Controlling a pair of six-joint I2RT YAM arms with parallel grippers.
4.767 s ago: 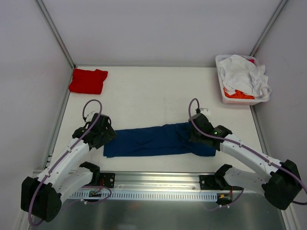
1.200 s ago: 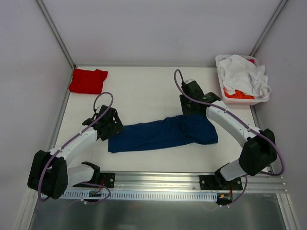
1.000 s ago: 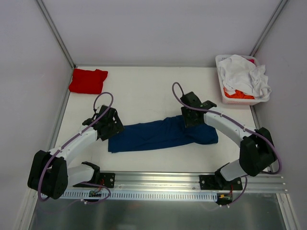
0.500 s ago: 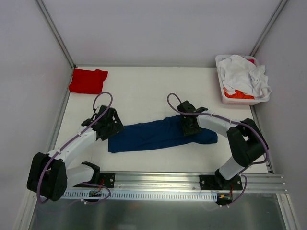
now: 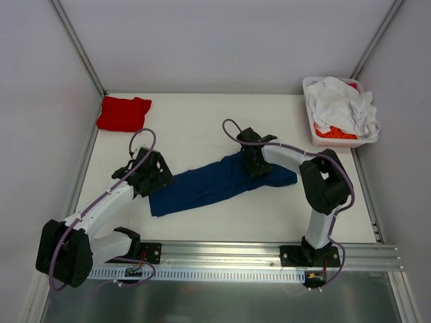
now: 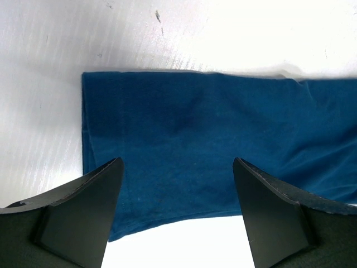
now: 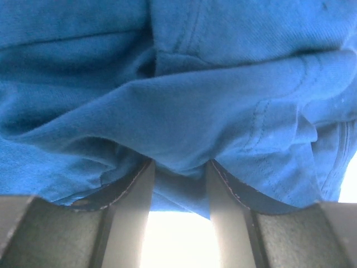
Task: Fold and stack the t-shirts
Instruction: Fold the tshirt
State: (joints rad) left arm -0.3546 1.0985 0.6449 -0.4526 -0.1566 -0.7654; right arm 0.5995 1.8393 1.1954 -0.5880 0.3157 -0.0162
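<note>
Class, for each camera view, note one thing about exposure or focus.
Top external: even light, sharp, only soft shadows. Left wrist: table blown out to white around the navy t-shirt; left claw fingers dark. Right wrist: shirt fills the frame, white glare between right claw fingers.

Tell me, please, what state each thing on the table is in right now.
navy t-shirt: folded into a long band, right end bunched up.
red t-shirt: folded, at the far left corner.
white t-shirt: crumpled, in the bin.
orange t-shirt: crumpled, under the white one.
left gripper: jaws open over the band's left end.
right gripper: jaws part open on the bunched end.
</note>
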